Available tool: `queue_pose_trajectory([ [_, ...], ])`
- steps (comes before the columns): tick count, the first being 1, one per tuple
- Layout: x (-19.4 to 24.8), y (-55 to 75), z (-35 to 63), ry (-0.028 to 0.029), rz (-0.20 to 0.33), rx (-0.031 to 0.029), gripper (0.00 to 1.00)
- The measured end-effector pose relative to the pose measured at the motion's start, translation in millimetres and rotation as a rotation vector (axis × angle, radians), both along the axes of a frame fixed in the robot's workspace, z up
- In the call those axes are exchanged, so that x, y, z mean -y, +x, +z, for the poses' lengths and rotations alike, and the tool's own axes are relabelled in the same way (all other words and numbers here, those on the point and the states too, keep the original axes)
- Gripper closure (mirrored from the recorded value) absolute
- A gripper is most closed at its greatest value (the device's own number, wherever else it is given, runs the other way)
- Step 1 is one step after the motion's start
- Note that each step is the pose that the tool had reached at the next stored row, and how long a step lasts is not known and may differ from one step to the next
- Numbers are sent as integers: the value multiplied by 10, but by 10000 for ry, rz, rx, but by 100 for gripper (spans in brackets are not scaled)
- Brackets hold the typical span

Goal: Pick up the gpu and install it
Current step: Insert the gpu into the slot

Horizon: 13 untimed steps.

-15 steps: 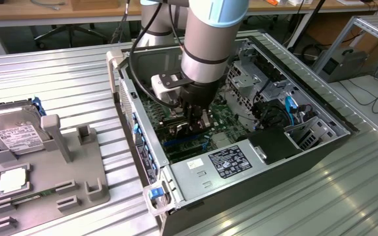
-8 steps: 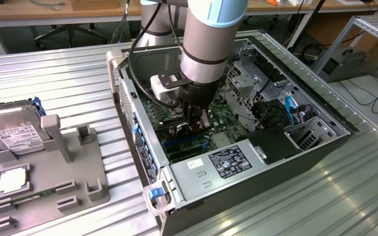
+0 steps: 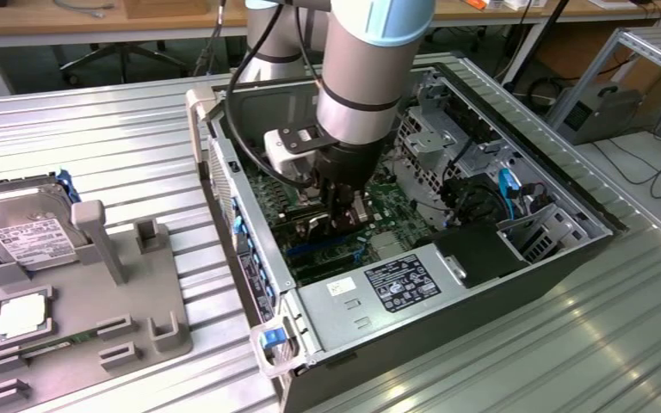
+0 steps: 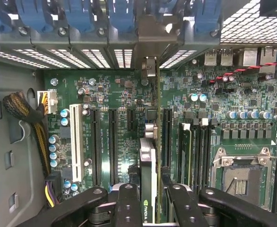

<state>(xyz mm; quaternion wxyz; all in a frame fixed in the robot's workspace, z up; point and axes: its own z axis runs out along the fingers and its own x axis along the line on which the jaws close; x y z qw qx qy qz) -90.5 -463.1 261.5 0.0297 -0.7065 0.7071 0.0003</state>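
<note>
The hand (image 3: 336,205) is seen down inside the open case (image 3: 560,185), closed on the gpu (image 4: 147,165). The card is held edge-on between the fingers (image 4: 129,203), directly below the hand and just over the long slots (image 4: 112,142) of the board (image 4: 114,85). Whether it is seated cannot be told. The card is judged light and stiff but fragile: fan and bare circuitry should not be squeezed, nor the contact edge scraped. A hold across the flat faces near the upper edge is judged sound. On smooth faces it may slip or tilt if pressed unevenly.
</note>
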Motion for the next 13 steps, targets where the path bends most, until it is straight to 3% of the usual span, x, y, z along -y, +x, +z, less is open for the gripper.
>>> queue_pose_trajectory([
  [13,0,27,3,-2,-7,-2,73],
])
